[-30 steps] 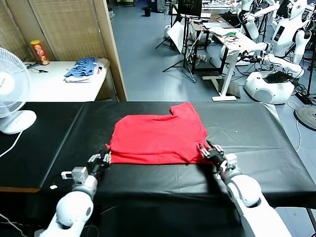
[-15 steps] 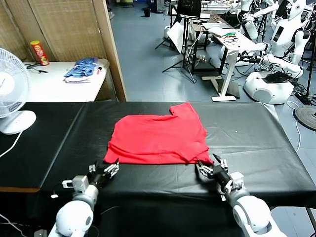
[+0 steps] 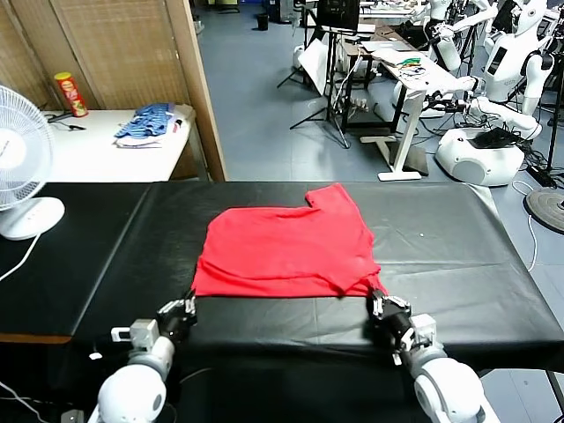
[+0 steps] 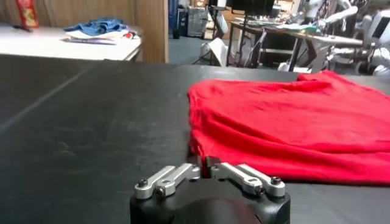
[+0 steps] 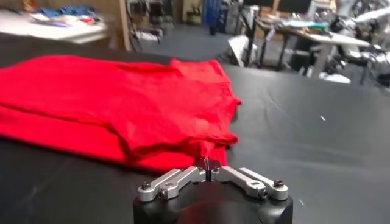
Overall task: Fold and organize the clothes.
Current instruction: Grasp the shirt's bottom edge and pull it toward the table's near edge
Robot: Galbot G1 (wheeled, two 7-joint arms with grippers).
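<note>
The clothes, one red T-shirt [image 3: 286, 251], lie folded and flat in the middle of the black table [image 3: 458, 256], a sleeve pointing to the far side. My left gripper [image 3: 187, 307] is at the shirt's near left corner. In the left wrist view its jaws [image 4: 203, 163] are still closing at the red hem [image 4: 286, 131]. My right gripper [image 3: 379, 305] is at the near right corner. Seen from the right wrist, that gripper [image 5: 207, 164] is shut on a drawn-out tip of the red cloth [image 5: 116, 103]. No print or label shows.
A white fan [image 3: 18, 167] stands on the table's left end. Behind it is a white side table [image 3: 88, 150] with a blue striped pile [image 3: 150, 123] and a red can [image 3: 70, 92]. Desks, stands and other robots [image 3: 502, 79] fill the floor beyond.
Both grippers, open a moment ago just short of the hem, are now at the shirt's near corners, the right one shut on the cloth and the left one still closing. The near right corner is now pulled out to a point.
</note>
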